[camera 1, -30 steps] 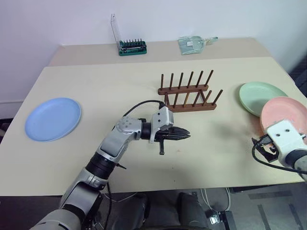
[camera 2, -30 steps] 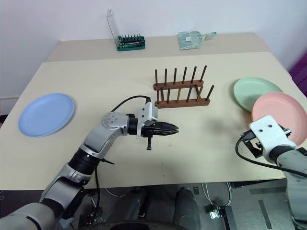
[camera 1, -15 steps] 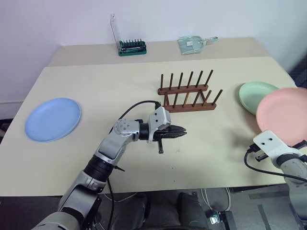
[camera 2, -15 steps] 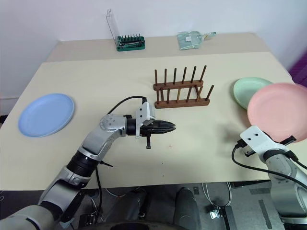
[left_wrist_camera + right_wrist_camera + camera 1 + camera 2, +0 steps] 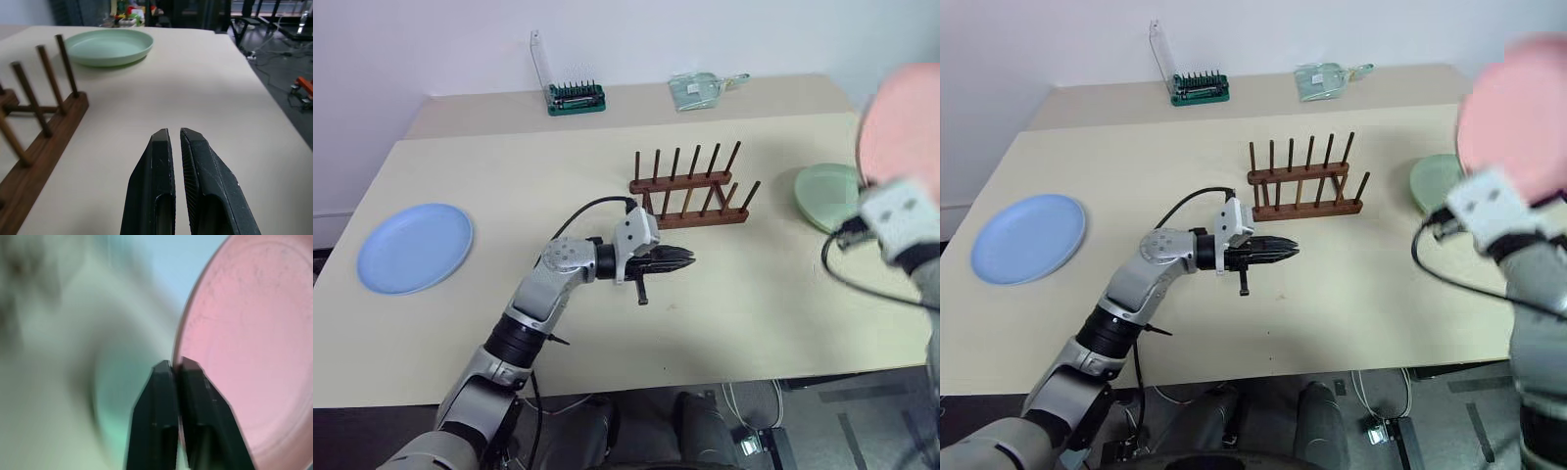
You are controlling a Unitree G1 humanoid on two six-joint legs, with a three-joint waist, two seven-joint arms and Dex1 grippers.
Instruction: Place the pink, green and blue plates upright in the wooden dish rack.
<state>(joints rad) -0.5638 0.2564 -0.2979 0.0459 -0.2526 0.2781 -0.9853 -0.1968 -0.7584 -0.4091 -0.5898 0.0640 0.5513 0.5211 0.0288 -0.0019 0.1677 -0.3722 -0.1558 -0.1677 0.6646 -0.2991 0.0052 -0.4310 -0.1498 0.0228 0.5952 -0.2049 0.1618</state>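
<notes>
The right gripper (image 5: pixel 175 363) is clamped on the rim of the pink plate (image 5: pixel 1518 113), held aloft over the table's right edge. It looks light, rigid, smooth, so a rim pinch could slip. The left gripper (image 5: pixel 690 258) is closed, empty, near the wooden dish rack (image 5: pixel 690 192).

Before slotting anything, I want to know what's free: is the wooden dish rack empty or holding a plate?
Empty. The wooden dish rack shows bare pegs; the pink plate is up in the right gripper.

a beige counter (image 5: pixel 489 186) stands against a plain white wall (image 5: pixel 431 39); a second beige counter (image 5: pixel 480 110) behind it touches the wall.
</notes>
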